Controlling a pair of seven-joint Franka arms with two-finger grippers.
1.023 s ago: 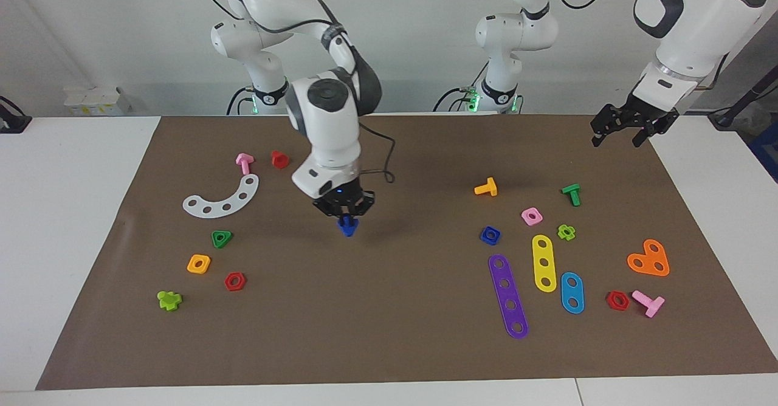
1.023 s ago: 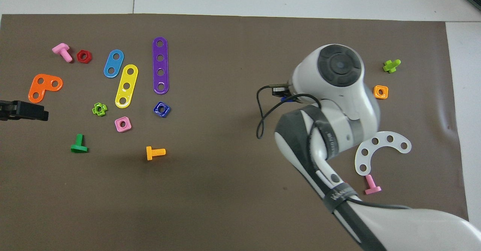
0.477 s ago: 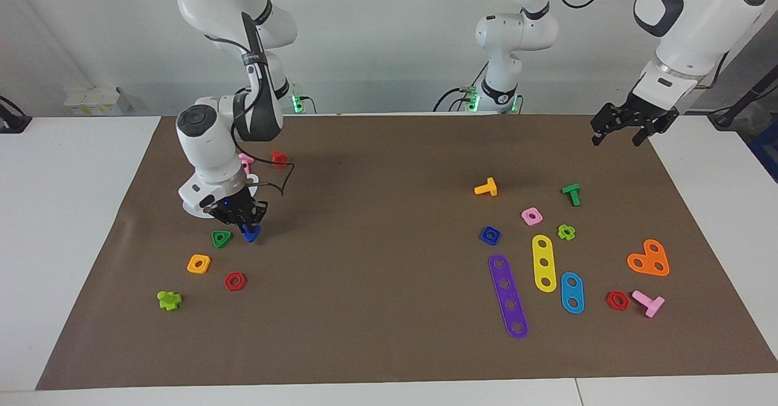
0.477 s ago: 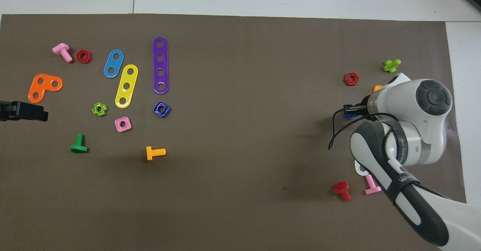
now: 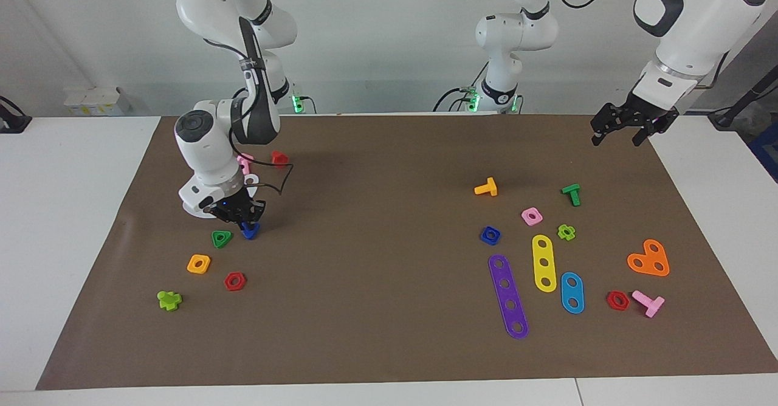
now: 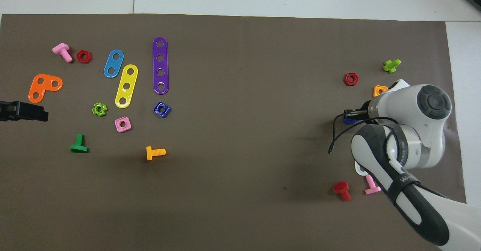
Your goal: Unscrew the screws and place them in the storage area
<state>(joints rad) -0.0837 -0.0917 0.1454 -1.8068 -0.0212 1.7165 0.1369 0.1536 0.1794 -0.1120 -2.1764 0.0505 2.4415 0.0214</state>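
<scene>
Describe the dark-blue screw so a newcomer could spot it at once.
Start at the brown mat's right-arm end, where small nuts cluster. Under the right gripper, beside the green triangular nut, sits the small dark-blue plastic screw with a triangular head. It is the only blue piece at that end, and it has no hole.

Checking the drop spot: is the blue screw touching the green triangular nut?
Apart. In the facing view a strip of brown mat shows between the blue screw, under the right gripper, and the green triangular nut.
</scene>
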